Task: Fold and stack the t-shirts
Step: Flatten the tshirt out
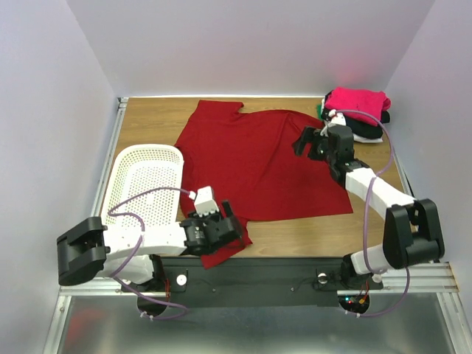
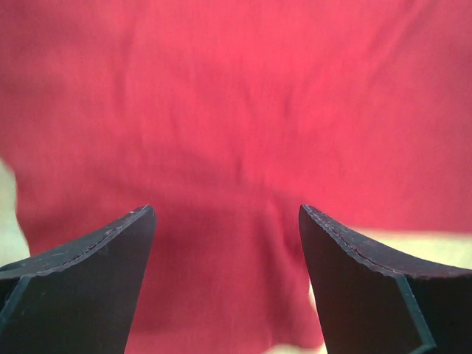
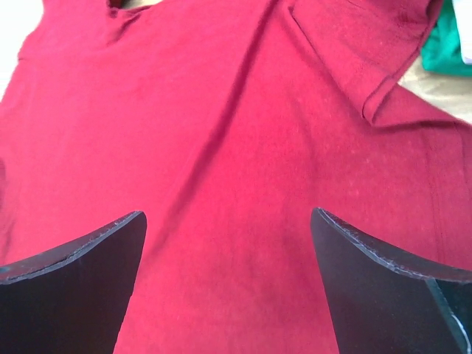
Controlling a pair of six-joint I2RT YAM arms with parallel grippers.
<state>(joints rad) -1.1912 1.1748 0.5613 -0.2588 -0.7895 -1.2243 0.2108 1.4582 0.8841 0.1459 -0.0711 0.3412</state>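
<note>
Gaping empty over the soft, limp dark red t-shirt [image 1: 258, 162], left pincer [image 2: 226, 210] and right pincer [image 3: 228, 212] should pinch its corners.

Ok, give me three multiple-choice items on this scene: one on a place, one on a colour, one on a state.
1. Where is the folded stack?
A) far right corner of the table
B) near left corner
C) table's middle

2. What colour is the top shirt of that stack?
A) green
B) bright pink
C) white

3. How is the right gripper over the dark red t-shirt?
A) shut on cloth
B) open, holding nothing
C) out of view

Answers:
1 A, it sits at the back right.
2 B, pink lies on top, black beneath.
3 B, its wrist view shows fingers spread apart above flat cloth.
</note>
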